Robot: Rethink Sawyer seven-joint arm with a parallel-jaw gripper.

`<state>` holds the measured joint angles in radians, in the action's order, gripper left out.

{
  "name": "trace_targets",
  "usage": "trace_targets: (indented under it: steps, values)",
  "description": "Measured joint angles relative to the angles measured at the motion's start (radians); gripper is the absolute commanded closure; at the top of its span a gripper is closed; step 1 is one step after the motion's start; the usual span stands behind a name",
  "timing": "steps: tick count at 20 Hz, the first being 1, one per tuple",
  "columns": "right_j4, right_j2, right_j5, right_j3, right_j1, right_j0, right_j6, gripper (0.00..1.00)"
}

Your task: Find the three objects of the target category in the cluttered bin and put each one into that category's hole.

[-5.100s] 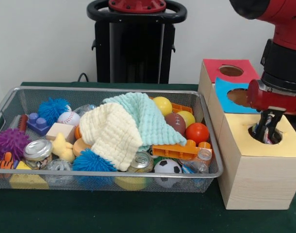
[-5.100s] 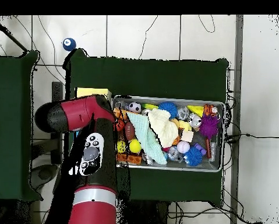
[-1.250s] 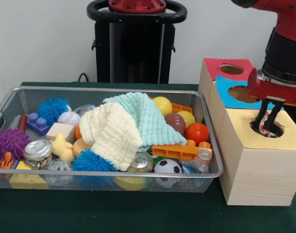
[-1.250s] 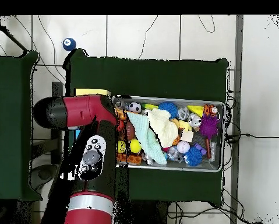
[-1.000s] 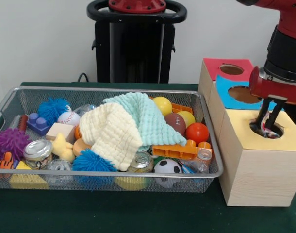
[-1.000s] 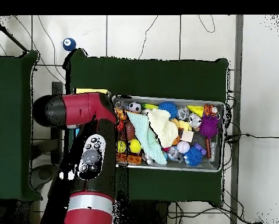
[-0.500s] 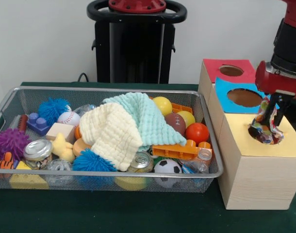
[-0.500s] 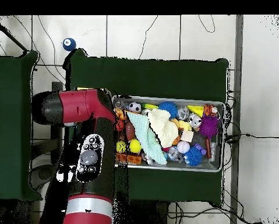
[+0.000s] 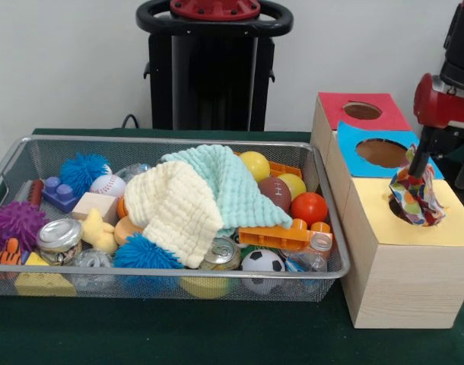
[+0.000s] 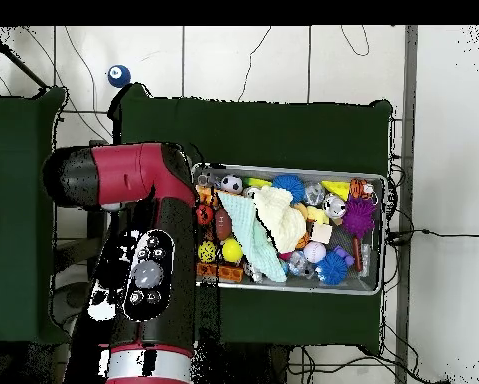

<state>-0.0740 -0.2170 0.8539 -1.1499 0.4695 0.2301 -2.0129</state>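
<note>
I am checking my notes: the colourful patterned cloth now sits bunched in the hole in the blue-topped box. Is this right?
Not quite. In the front view the colourful patterned cloth sits bunched in the hole in the yellow-topped box, not the blue-topped box, which stands behind it.

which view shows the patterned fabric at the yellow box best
The front view. There the patterned fabric shows as a bunched piece standing out of the hole in the yellow-topped box, just under the tool. In the overhead view the red arm covers that spot, so the fabric cannot be seen.
</note>
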Motion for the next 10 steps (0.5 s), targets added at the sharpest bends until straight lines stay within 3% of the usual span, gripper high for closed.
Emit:
trace_targets:
  steps: [10]
  values:
    - [0.0, -0.03, 0.15, 0.106, 0.022, 0.0, 0.0, 0.0]
